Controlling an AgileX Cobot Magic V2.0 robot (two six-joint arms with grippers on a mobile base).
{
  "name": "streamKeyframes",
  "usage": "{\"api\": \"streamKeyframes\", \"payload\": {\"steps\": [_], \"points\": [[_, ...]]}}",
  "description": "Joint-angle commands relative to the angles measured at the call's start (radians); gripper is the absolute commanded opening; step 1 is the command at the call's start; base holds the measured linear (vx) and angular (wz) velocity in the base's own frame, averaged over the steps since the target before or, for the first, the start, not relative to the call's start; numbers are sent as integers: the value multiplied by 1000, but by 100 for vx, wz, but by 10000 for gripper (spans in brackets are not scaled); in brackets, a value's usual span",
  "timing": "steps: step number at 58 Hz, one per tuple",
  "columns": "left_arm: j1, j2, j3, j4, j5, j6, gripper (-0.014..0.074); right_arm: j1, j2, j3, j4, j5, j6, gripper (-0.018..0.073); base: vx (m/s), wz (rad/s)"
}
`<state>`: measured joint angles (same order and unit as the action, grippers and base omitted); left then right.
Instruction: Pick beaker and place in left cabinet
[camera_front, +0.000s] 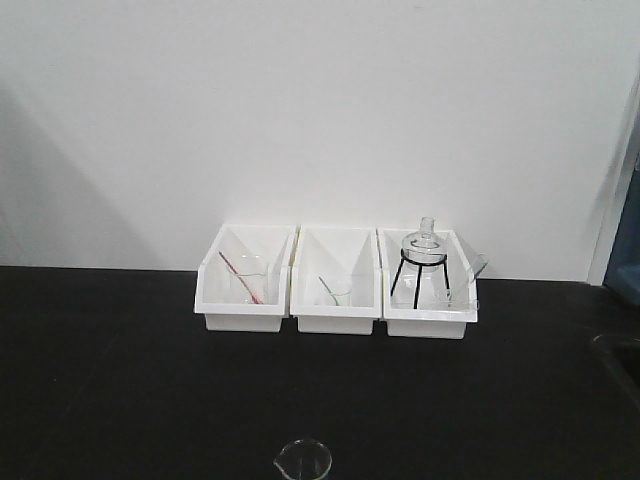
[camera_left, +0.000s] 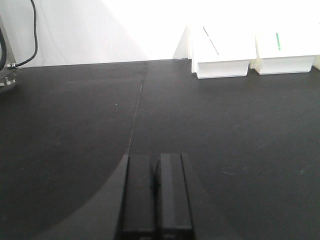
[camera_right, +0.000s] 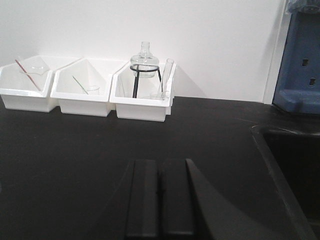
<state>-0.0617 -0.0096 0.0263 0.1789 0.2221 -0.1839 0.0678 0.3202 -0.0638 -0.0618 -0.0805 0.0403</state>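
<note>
Beaker stands on the dark surface, well in front of the white bins. Left pincer and right pincer are both closed and empty; open one wide, then squeeze the glass gently.

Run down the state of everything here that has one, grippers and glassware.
Left black gripper: shut, empty.
Right black gripper: shut, empty.
Small clear glass beaker: upright on black table, ungripped.
Round glass flask: upright on black wire stand, in right white bin.
</note>
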Motion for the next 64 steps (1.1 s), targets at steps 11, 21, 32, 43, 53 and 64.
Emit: {"api": "streamKeyframes", "payload": {"steps": [11, 21, 32, 43, 53, 64], "points": [[-2, -19, -9, -5, -75, -3, 4, 0, 229, -36, 1, -231, -16, 181, 0, 0], [-2, -19, -9, -5, -75, -3, 4, 0, 356, -36, 1, -390, -40, 305, 0, 0], [-2, -19, -9, -5, -75, -3, 4, 0, 491, -36, 17, -575, -61, 397, 0, 0], [-2, -19, -9, -5, -75, -3, 4, 1, 626, -36, -6, -700, -14, 412, 0, 0], [-2, -19, -9, -5, -75, -3, 4, 1, 785, -56, -143, -773, -12, 430, 0, 0], [-2, -19, -9, -5, -75, -3, 4, 1, 953, -125, -458, -908, 24, 498, 0, 0]]}}
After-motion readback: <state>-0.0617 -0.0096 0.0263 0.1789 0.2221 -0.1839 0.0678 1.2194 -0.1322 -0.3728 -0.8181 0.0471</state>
